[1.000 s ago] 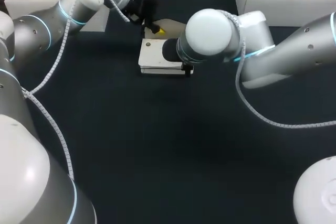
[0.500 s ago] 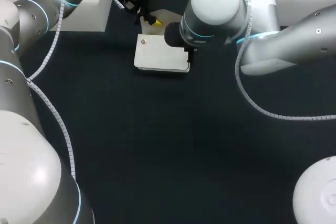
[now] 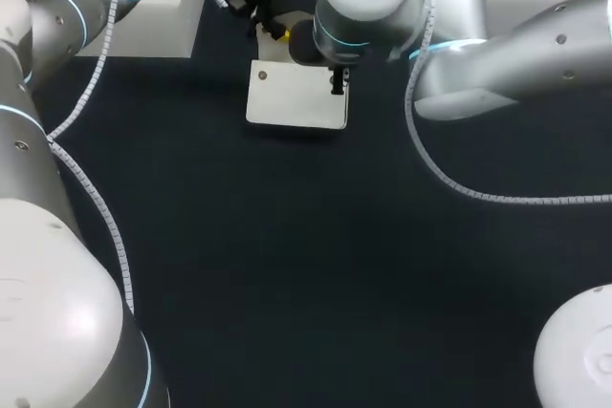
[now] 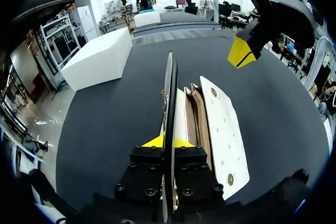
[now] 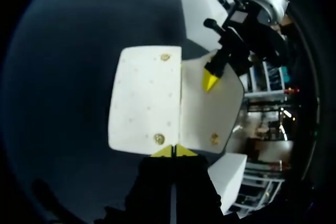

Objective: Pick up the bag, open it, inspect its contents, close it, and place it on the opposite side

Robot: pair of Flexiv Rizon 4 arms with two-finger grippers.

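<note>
since a second ago the bag has stayed about where it was on the bench. the left end effector has drawn back, pinching the flap upright. we judge the bag open, inspection next. right end effector pressed together, apparently empty, over the bag's side edge. white block at the far left corner. right arm hides the opening from above.

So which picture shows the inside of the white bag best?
The left wrist view: the white studded bag gapes beside the left gripper, showing brown inner layers. The head view shows only its flat white outside; the right wrist view shows the outside and the opened flap, no inside.
</note>
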